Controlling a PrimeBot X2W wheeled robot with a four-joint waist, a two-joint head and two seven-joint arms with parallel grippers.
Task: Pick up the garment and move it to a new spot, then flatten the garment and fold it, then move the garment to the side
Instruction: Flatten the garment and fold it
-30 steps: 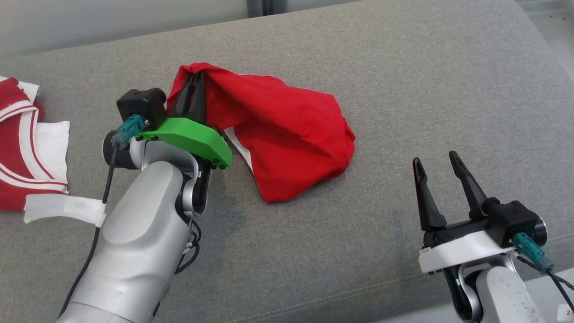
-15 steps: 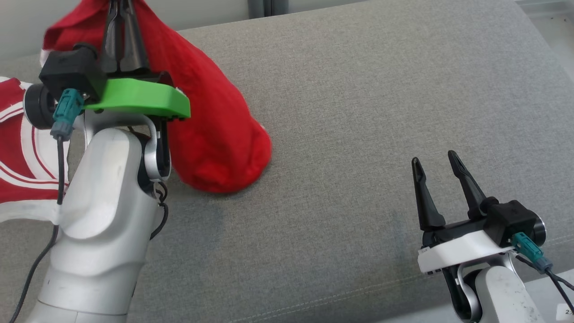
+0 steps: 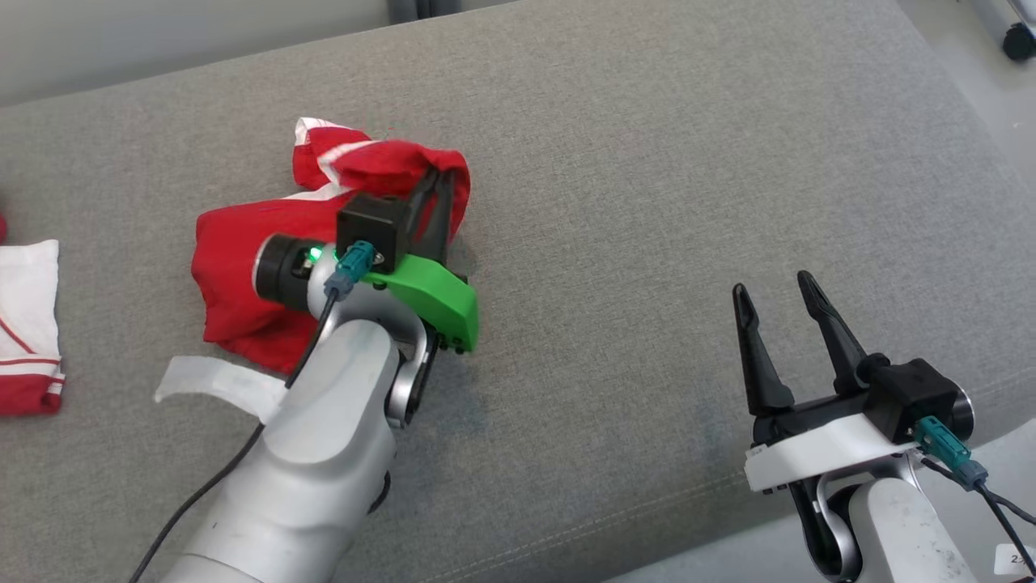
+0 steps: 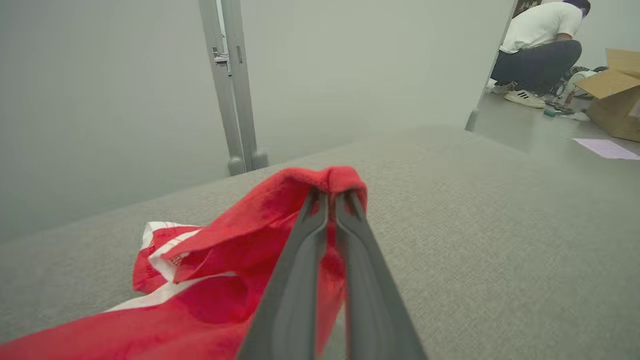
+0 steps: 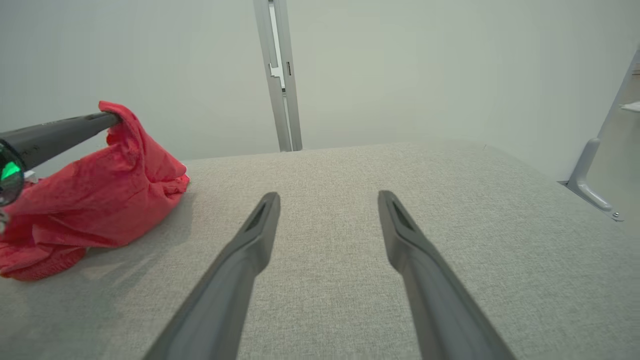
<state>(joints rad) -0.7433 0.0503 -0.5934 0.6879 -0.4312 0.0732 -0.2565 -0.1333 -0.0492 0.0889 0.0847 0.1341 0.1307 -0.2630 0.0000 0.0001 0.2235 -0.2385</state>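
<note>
The garment (image 3: 243,251) is red with white trim and lies bunched on the grey padded table (image 3: 647,162), left of the middle. My left gripper (image 3: 435,176) is shut on a raised fold at the garment's right end. In the left wrist view the two fingers (image 4: 300,280) meet at their tips, with red cloth (image 4: 210,260) pinched over them and trailing down to the left. My right gripper (image 3: 773,285) stands open at the lower right, well clear of the cloth. The right wrist view shows its gripper (image 5: 327,197) spread over bare table, the garment (image 5: 100,200) at far left.
Another red and white piece of clothing (image 3: 28,324) lies at the table's left edge. A white strip is attached to my left arm. Beyond the table's far right corner a person (image 4: 540,50) crouches by a cardboard box (image 4: 615,90).
The left gripper swung the garment up and leftward, then brought it down; the garment now lies bunched left of the middle. The head camera has shifted. The right gripper stayed put and open.
</note>
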